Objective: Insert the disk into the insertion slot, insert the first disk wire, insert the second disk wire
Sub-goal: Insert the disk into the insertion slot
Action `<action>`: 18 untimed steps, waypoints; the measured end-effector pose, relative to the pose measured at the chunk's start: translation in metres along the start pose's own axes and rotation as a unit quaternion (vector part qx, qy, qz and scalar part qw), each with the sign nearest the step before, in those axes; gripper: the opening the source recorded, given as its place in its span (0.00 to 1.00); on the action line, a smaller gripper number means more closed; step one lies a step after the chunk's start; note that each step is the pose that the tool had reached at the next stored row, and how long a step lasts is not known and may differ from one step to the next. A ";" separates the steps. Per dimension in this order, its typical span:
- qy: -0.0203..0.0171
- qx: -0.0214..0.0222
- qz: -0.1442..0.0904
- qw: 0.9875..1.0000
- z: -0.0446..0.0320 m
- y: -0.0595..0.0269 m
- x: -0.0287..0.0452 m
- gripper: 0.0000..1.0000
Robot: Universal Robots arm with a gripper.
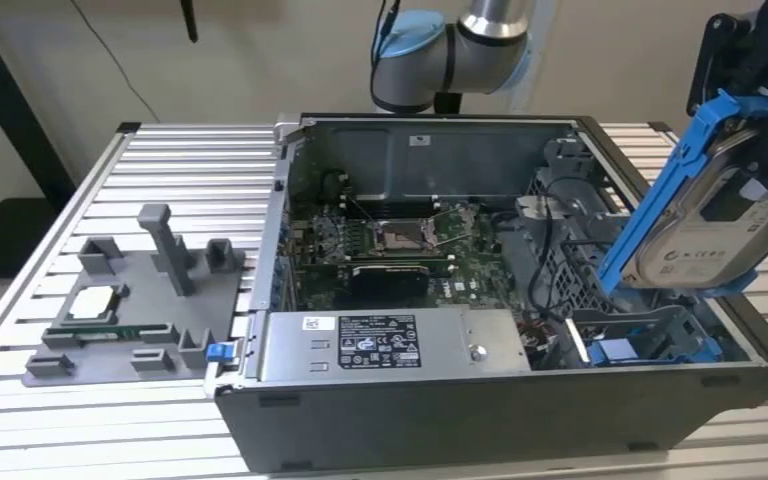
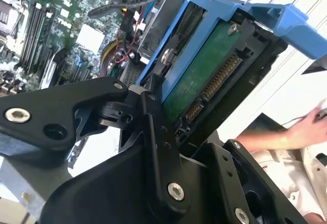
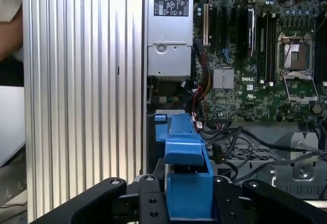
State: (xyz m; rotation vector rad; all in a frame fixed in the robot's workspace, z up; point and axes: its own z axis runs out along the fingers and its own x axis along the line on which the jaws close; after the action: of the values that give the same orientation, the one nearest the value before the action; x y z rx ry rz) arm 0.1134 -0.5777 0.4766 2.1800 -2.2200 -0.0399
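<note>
Grasping the disk (image 1: 711, 225) by its two broad flat faces, fingers (image 2: 153, 114) of the gripper (image 3: 185, 198) clenched on it, one black finger pressed flat beside the blue edge in the second wrist view. Held in the air, steeply tilted, over the corner of the open computer case (image 1: 491, 425) at the exterior view's right, above the insertion slot (image 1: 638, 340) with its blue rails but apart from it, so not yet inserted. Green circuit board (image 2: 199, 76) on the underside turned toward the second wrist camera, connector row (image 2: 220, 78) bare, no wire plugged in. Probably rather heavy for its size and fully stiff, judging from the metal body; no bending to expect, but likely sensitive to knocks and drops. Smooth plastic on the carrier, so possibly a little slippery under a weak grip. Safest to take hold on the blue side rails, and not on the circuit board or the connector row, both exposed and easy to damage. Worth noting also the loose black cables (image 1: 558, 240) inside the case near the slot, and a person's hand (image 2: 306, 129) beside the case in the second wrist view.
</note>
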 end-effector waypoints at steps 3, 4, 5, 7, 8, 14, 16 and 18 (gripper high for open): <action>0.000 0.000 0.000 1.000 0.0006 -0.0003 0.0000 0.00; 0.000 0.000 0.000 1.000 0.0007 -0.0003 0.0000 0.00; 0.000 0.000 0.000 1.000 0.0007 -0.0003 0.0000 0.00; 0.000 0.000 0.000 1.000 0.0007 -0.0003 0.0000 0.00; 0.000 0.000 0.000 1.000 0.0009 -0.0003 0.0000 0.00; -0.005 0.000 0.000 1.000 0.0086 -0.0037 -0.0001 0.00; -0.006 0.000 0.000 1.000 0.0116 -0.0059 -0.0001 0.00; -0.007 0.000 0.000 1.000 0.0146 -0.0071 -0.0001 0.00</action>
State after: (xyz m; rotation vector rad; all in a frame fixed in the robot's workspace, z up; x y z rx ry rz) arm 0.1199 -0.5777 0.4617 2.1869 -2.2264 -0.0553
